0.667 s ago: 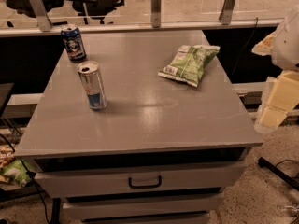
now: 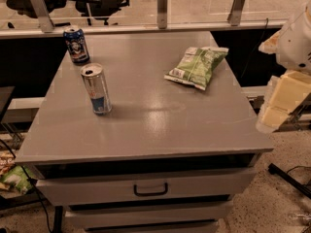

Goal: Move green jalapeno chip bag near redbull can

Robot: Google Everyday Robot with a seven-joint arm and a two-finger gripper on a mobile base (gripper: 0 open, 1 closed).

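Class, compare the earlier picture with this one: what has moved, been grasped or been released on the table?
Nothing visibly changed. The gripper is at the right edge of the view, beside the table, apart from the green jalapeno chip bag. That bag, the redbull can and the dark blue can are where they were.

Slight shift of the gripper (image 2: 279,103), hanging just off the three o'clock edge of the table (image 2: 160,130): nudged a touch toward nine o'clock, pale blocky body now a little nearer that edge than before.
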